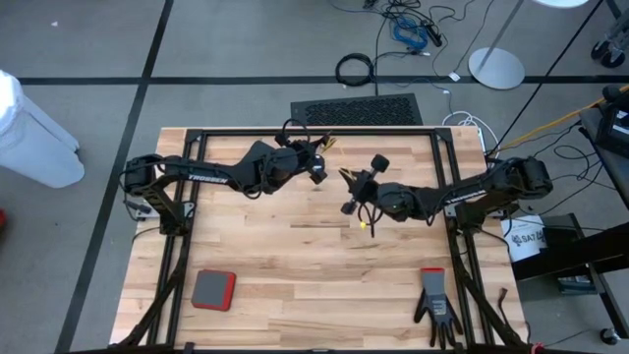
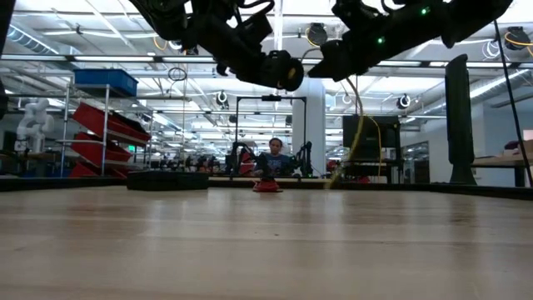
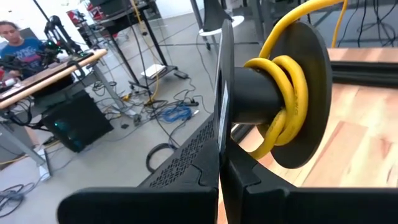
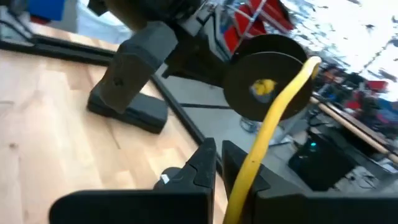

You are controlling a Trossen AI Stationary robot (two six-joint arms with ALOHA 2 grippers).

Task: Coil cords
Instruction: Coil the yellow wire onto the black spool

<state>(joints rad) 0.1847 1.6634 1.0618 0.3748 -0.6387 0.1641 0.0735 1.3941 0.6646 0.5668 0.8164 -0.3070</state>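
Note:
A small black reel (image 3: pixel 273 99) with a few turns of yellow cord (image 3: pixel 287 93) round its hub hangs above the middle of the table. My left gripper (image 3: pixel 221 158), reaching in from the left (image 1: pixel 316 169), is shut on it. My right gripper (image 4: pixel 219 154), coming from the right (image 1: pixel 346 179), is shut on the yellow cord (image 4: pixel 273 118) a short way from the reel (image 4: pixel 270 74). The cord's loose length (image 2: pixel 354 142) hangs below that gripper, and its end (image 1: pixel 366 224) shows above the table top. Both grippers are high off the table in the low view. My left gripper pinches the reel's nearer flange (image 3: pixel 222 118) by its rim between its two fingers, which point about level. The reel is lifted clear, its hub lying level, the far flange (image 3: pixel 314 93) away from the fingers. My right gripper pinches the yellow cord (image 4: pixel 244 177) between its two fingers, which point about level toward the reel. From the fingers the cord runs in a slight bow to the reel's face (image 4: pixel 264 87). The rest hangs below the gripper.
A red-edged grey pad (image 1: pixel 213 289) lies near the front left. A black glove with a red cuff (image 1: pixel 435 305) lies near the front right. A black grille mat (image 1: pixel 359 110) sits beyond the far edge. The black frame rails (image 1: pixel 314 131) border the table.

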